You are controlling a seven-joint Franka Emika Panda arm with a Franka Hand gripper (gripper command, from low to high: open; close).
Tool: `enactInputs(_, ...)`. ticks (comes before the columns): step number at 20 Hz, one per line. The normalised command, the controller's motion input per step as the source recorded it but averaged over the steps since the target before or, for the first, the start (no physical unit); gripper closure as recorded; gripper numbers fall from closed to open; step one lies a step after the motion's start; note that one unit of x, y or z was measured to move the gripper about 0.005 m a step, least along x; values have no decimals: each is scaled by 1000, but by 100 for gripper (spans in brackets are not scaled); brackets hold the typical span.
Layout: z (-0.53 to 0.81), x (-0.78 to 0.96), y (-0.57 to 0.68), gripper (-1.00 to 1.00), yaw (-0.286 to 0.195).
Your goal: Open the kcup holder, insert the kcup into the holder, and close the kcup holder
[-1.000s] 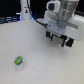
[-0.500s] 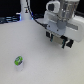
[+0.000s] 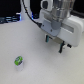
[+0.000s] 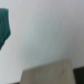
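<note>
The surface (image 3: 30, 45) is a broad, plain white sheet, smooth and matte, with a dark cluttered strip (image 3: 10, 20) of room behind its far left edge. The kcup (image 3: 19, 61), a small round pod with a bright green top, lies alone near the exterior view's left. The pincer (image 3: 54, 44) hangs well apart to the right under a boxy white arm housing, dark fingers slightly parted around nothing; the blurred wrist view adds only white, a teal patch and a tan edge.

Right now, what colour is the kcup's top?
Bright green; the kcup shows best in the exterior view.
</note>
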Motion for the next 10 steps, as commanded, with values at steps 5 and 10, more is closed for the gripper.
enactInputs(5, 141, 211, -659, -100, -209)
enactInputs(10, 83, 90, -680, -100, -216)
